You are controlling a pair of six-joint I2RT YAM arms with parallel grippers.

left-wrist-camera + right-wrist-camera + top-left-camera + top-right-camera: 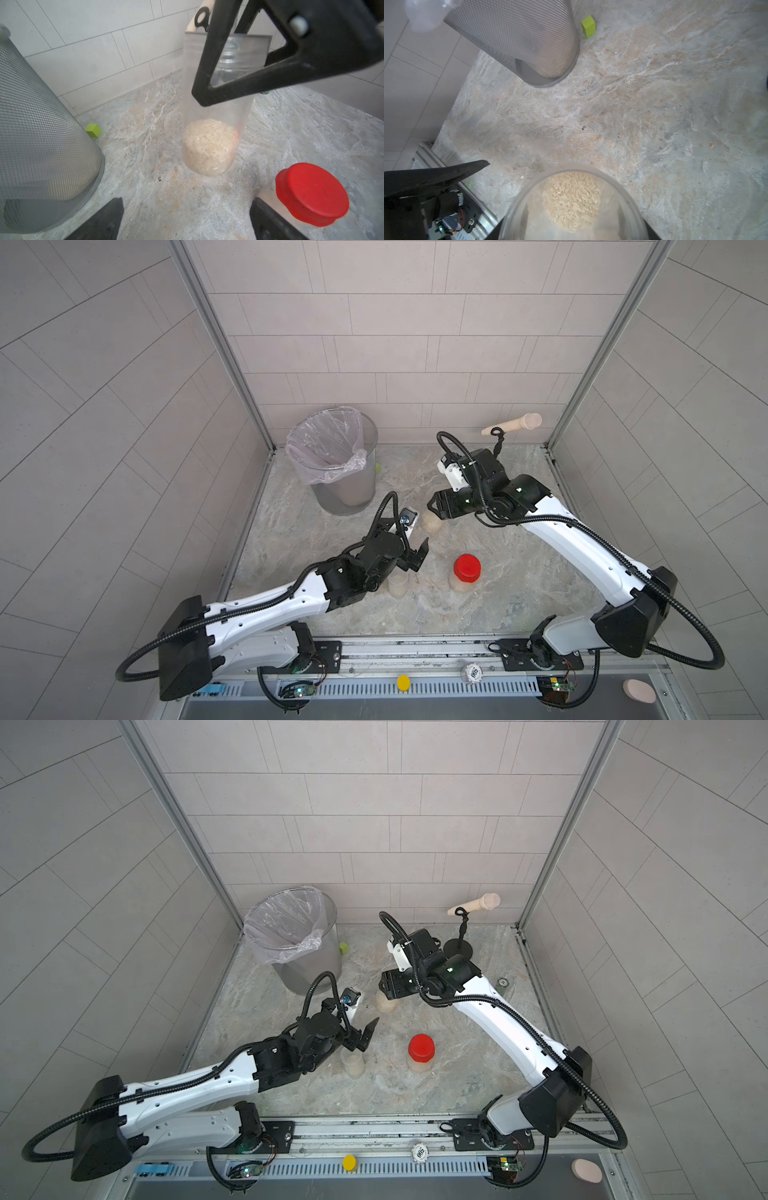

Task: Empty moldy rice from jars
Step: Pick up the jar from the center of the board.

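Right pincer clamped around upper part of clear jar, jar upright beneath it. Moldy rice fills jar's lower part. Cannot tell whether jar base touches surface. Left pincer spread wide, holding nothing, facing held jar, apart from it. Red-lidded jar stands near left pincer, on its right side. Third clear jar stands just beside left pincer's base. Mesh bin beyond left pincer, well apart.

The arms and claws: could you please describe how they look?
The left arm and right arm have white shells, black joints and looping black ribbed cable hoses. The left claw and right claw are black with pointed triangular fingers.
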